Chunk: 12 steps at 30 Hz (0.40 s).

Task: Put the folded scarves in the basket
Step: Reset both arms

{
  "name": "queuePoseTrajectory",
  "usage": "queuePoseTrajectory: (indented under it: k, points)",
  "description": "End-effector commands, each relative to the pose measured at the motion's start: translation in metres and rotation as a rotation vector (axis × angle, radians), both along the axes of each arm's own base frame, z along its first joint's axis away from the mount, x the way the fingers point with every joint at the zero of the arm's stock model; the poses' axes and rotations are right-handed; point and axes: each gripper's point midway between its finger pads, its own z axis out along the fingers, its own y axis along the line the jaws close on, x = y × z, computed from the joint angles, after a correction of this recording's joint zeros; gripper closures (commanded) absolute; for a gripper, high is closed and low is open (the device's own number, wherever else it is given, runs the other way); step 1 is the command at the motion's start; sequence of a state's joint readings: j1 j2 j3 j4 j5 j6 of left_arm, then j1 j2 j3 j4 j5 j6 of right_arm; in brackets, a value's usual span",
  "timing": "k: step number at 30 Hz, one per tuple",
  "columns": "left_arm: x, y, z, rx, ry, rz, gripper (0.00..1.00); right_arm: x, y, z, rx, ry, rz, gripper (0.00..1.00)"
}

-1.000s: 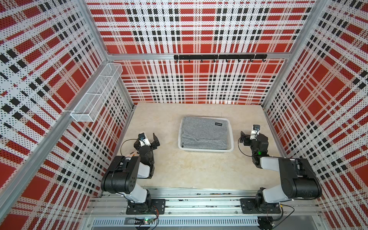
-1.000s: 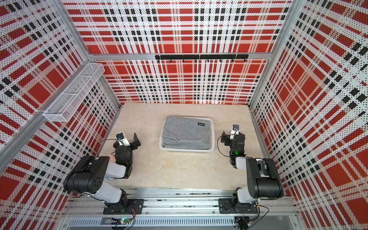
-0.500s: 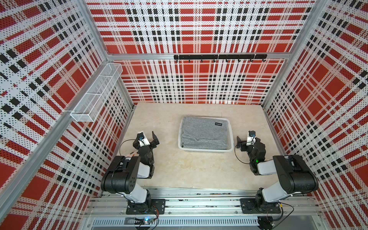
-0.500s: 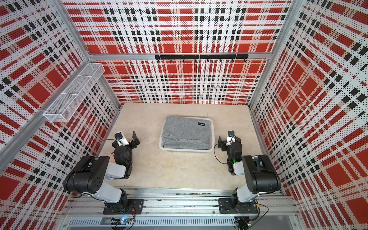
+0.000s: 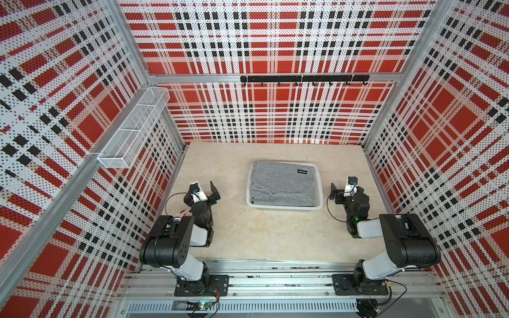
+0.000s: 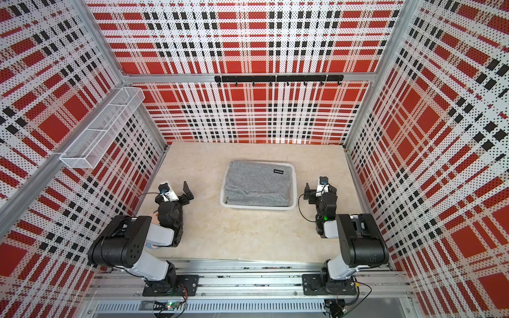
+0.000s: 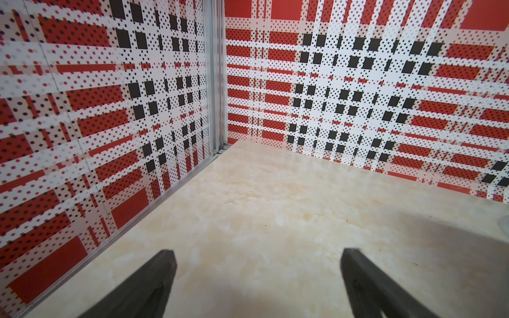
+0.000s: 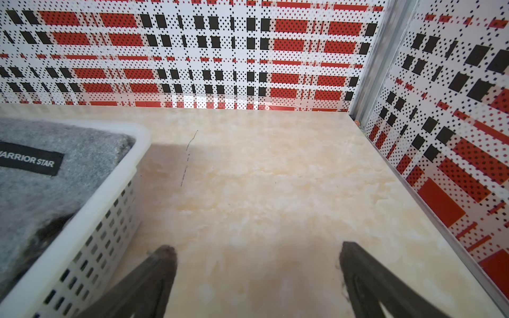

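The white lattice basket [image 5: 283,208] [image 6: 259,208] stands in the middle of the beige table. Inside it lies the folded grey scarf [image 5: 283,183] [image 6: 259,183] with a black label. My left gripper [image 5: 202,187] [image 6: 176,190] is open, well to the left of the basket, with only bare table between its fingers in the left wrist view [image 7: 257,256]. Just right of the basket is my right gripper [image 5: 345,187] [image 6: 319,187], open and empty. The right wrist view [image 8: 257,250] has the basket's rim [image 8: 110,187] and the scarf [image 8: 41,192] beside one finger.
A long white wire-mesh shelf [image 5: 132,132] hangs on the left wall. A black hook rail [image 5: 303,79] runs along the back wall. Plaid walls close in the table on three sides. A small pale orange thing [image 5: 184,212] shows partly under the left arm.
The right arm drew a little toward the front, then came back beside the basket. The left arm, the basket and the scarf have hardly moved. Both grippers stayed open.
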<state>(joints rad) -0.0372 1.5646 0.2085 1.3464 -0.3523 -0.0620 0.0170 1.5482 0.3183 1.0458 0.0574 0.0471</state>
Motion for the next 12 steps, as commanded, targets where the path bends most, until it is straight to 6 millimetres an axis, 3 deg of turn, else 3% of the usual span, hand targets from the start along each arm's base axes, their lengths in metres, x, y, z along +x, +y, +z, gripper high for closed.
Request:
queuePoseTrajectory:
  k: [1,12]
  points:
    - [0.0,-0.0002,0.0073,-0.001,-0.03,0.005,0.01,-0.0009,-0.0009,0.0009,0.009,-0.004,-0.009,0.0]
    - [0.0,0.0002,0.0074,-0.001,-0.03,0.006,0.01,-0.001,-0.0009,0.0007,0.011,-0.003,-0.007,0.0]
